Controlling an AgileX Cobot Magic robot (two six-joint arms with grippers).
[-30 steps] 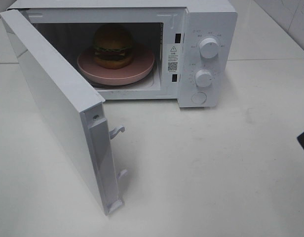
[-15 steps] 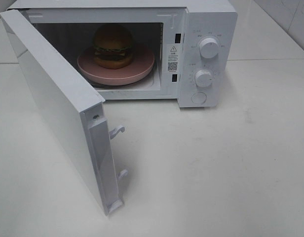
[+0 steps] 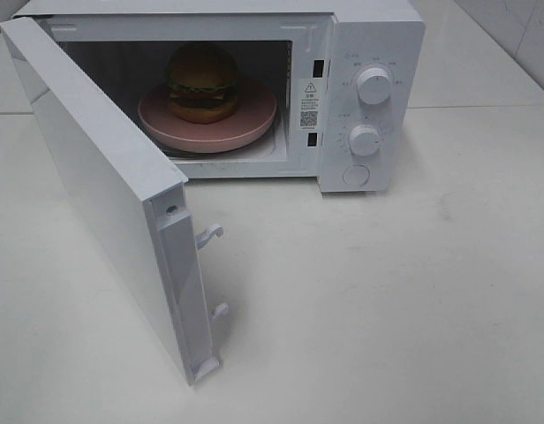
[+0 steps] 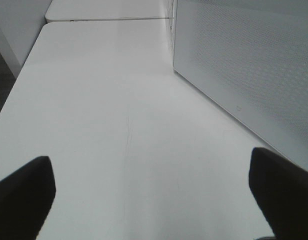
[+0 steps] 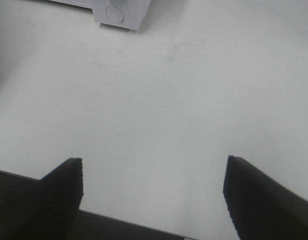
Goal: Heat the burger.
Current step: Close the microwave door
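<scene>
The burger (image 3: 202, 81), with a golden-brown bun, green lettuce and a dark patty, sits on a round pink plate (image 3: 254, 119) inside the white microwave (image 3: 378, 35). The microwave door (image 3: 104, 185) stands wide open, swung out toward the front left. Neither gripper shows in the exterior high view. My left gripper (image 4: 151, 192) is open and empty over the bare table, beside the door's outer face (image 4: 244, 65). My right gripper (image 5: 154, 192) is open and empty above the table, well in front of the microwave's lower corner (image 5: 119, 14).
The microwave has two round knobs (image 3: 374, 86) and a round door button (image 3: 356, 175) on its right panel. Door latch hooks (image 3: 208, 235) stick out from the door's edge. The white table (image 3: 387, 300) stretches in front and to the right.
A dark part of the right arm at the right edge of the exterior high view has gone out of view. The burger, plate and door have not moved.
</scene>
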